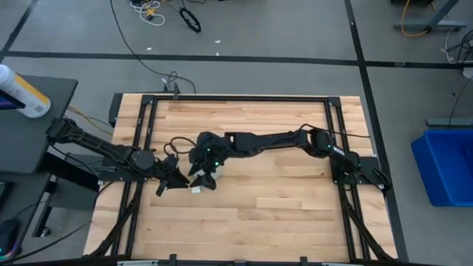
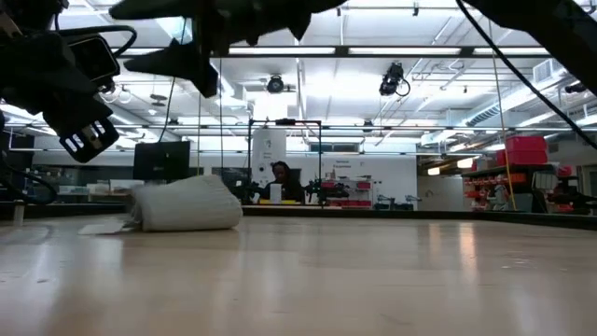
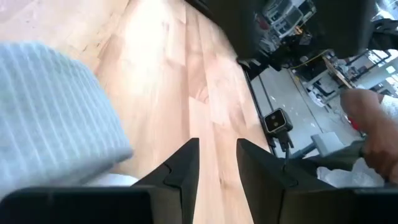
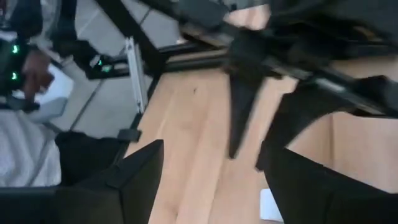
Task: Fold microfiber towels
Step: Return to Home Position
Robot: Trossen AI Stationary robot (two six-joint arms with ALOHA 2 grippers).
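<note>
Jaws first: left gripper [image 3: 217,169] has its fingers [image 3: 186,168] parted a little with nothing between them, and right gripper [image 4: 210,186] is spread wide, also empty — both hang over the left part of the wooden table [image 1: 281,214], close to each other. The microfiber towel [image 2: 187,207] lies folded into a thick grey-blue bundle on the boards, just beside the left gripper, with its small white tag [image 2: 104,227] flat on the table next to it. From above, the right arm [image 1: 273,140] covers the towel almost completely — the low view is the one that shows it properly. Off the table: a blue bin [image 1: 447,166] on the right, a bottle [image 1: 22,92] on a dark side stand [image 1: 44,125] on the left, cables [image 1: 191,18] on the grey floor [image 1: 295,37]. Low view also catches a person [image 2: 280,179] seated far back in a brightly lit room.
</note>
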